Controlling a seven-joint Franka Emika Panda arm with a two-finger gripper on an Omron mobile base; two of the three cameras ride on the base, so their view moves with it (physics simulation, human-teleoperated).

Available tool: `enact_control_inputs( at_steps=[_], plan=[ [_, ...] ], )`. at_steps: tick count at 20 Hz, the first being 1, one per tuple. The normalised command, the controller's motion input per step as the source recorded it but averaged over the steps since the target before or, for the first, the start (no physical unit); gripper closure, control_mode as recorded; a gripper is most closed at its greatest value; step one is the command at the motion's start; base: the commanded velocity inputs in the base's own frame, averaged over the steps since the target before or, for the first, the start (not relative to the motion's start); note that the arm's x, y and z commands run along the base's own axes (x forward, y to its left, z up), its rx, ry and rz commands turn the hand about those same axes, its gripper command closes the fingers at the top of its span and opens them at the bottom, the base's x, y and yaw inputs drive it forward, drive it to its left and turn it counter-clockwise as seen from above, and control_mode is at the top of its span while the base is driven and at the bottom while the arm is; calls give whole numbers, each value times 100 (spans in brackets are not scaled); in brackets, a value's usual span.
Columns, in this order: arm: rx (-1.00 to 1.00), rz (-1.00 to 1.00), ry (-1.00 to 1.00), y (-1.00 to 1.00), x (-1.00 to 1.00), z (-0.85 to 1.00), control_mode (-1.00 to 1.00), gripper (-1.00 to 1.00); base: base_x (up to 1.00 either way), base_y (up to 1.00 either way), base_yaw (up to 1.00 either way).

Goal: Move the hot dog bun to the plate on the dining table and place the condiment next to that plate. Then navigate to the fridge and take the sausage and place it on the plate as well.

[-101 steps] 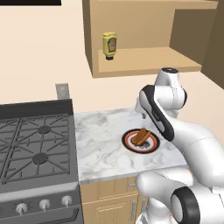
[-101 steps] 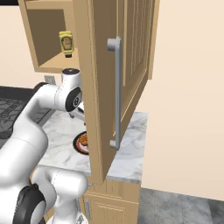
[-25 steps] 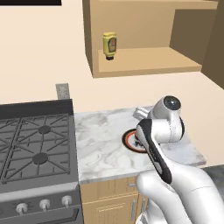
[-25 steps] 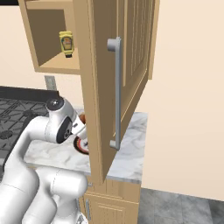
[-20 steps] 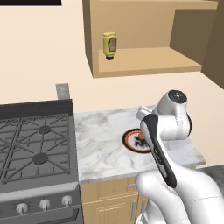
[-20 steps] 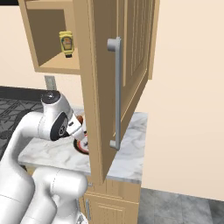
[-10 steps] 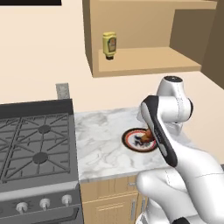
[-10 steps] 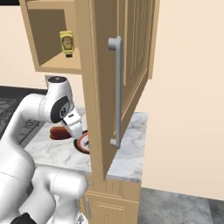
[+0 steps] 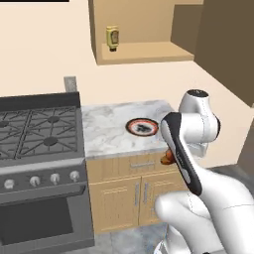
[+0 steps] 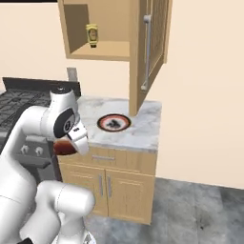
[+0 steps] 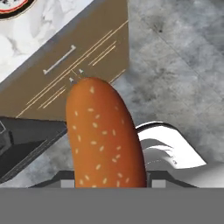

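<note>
Kitchen corner: you are looking at a marble counter [image 9: 106, 130] lying right of a gas stove [image 9: 34, 130], with an open wall cabinet [image 9: 149, 30] hanging above it. Condiment bottle [image 9: 112, 37] is standing on the cabinet shelf, far left. Plate [image 9: 142, 126] is sitting on the counter, near its middle. Your gripper [image 10: 66, 147] is hanging in front of the counter edge, over the floor, fingers pinching the hot dog bun [image 11: 103, 135], seeded side facing the hand camera.
</note>
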Motion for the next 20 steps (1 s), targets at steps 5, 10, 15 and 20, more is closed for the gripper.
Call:
enact_control_inputs(
  at_steps=[5, 10, 15, 20],
  plan=[
    [0, 0, 0, 0, 0, 0, 100, 100, -15, 9, 90],
    [0, 0, 0, 0, 0, 0, 100, 100, 0, 0, 100],
    [0, 0, 0, 0, 0, 0, 100, 100, 0, 1, 100],
    [0, 0, 0, 0, 0, 0, 100, 100, 0, 2, 100]
  ],
)
